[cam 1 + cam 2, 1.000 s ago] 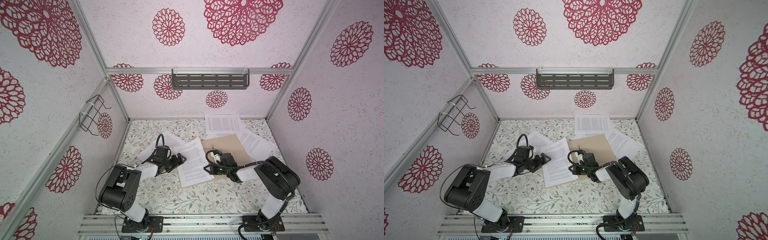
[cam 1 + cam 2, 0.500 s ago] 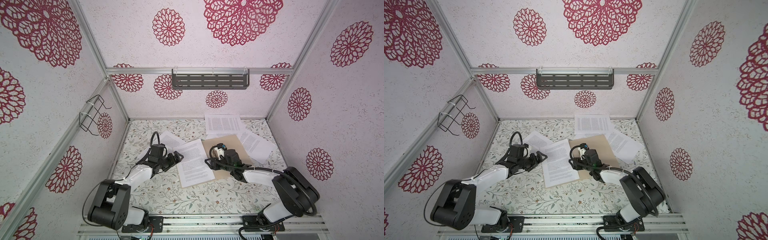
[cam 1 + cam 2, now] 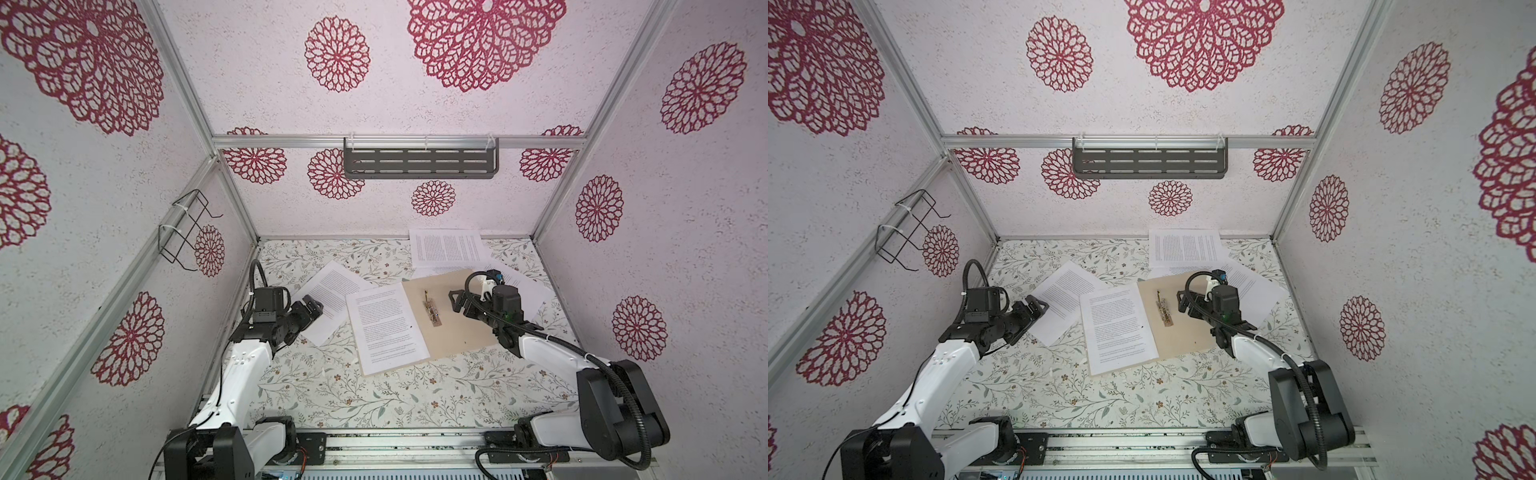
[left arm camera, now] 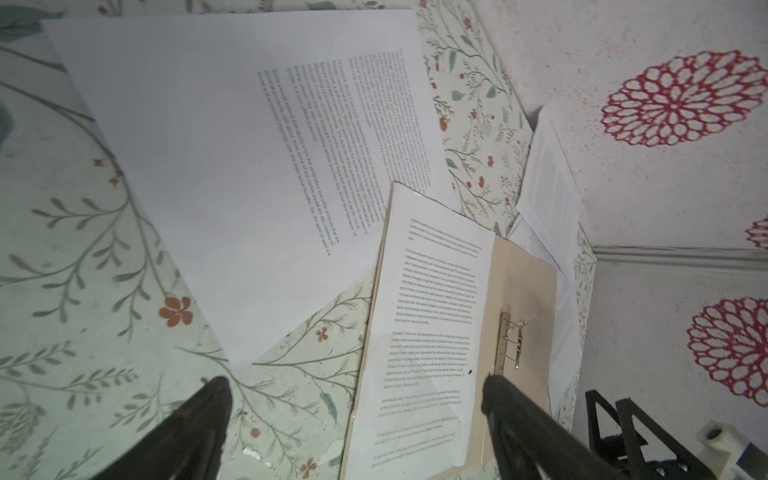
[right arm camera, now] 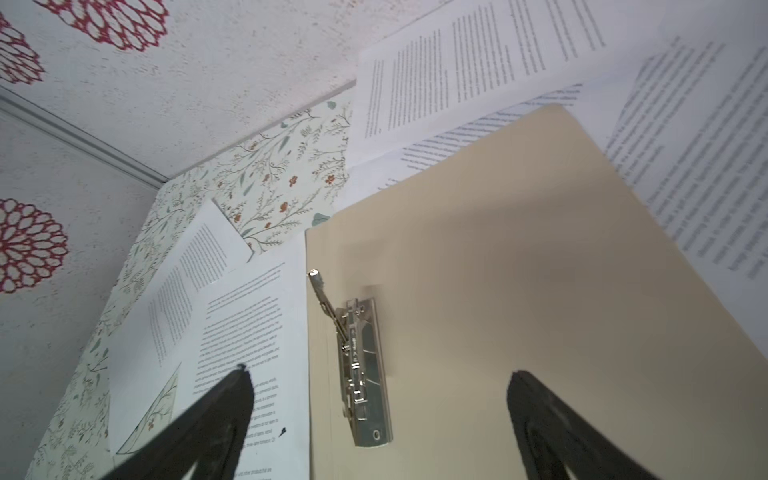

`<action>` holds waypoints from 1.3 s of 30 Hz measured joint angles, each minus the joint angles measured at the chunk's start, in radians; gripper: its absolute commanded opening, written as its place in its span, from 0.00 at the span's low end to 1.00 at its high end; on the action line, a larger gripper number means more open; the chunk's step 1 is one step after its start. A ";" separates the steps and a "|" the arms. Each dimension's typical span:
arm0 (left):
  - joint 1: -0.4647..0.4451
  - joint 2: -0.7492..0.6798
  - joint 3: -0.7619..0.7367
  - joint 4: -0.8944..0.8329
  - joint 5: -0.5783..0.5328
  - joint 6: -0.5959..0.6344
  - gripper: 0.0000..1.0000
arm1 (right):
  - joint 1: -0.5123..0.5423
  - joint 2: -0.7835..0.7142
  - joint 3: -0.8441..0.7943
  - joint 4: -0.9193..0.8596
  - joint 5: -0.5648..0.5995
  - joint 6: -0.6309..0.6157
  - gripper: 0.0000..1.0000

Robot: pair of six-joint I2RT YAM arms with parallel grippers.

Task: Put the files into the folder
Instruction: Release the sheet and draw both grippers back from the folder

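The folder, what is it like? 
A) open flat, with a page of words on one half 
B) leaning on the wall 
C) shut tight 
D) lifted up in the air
A: in both top views the beige folder lies open and flat on the table. Its metal clip is uncovered, and one printed sheet lies on the other half.

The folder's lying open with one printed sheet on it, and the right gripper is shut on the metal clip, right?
No: the right gripper is open and holds nothing, as the right wrist view shows; the metal clip sits free. The folder does lie open with one printed sheet on it.
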 measured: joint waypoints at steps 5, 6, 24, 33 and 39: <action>0.142 0.212 0.124 -0.034 0.000 0.049 0.97 | 0.000 0.025 0.043 -0.069 -0.018 -0.004 0.99; 0.162 0.270 0.167 -0.043 -0.002 0.064 0.97 | 0.000 0.036 0.054 -0.071 -0.026 -0.004 0.99; 0.208 1.041 0.917 -0.248 -0.077 0.449 0.98 | 0.045 0.035 0.037 -0.062 -0.170 -0.008 0.97; 0.196 0.955 0.759 -0.251 0.066 0.492 0.95 | 0.045 -0.033 0.037 -0.073 -0.265 -0.024 0.97; 0.151 0.887 0.647 -0.248 0.138 0.473 0.90 | 0.045 -0.033 0.013 -0.056 -0.353 -0.015 0.98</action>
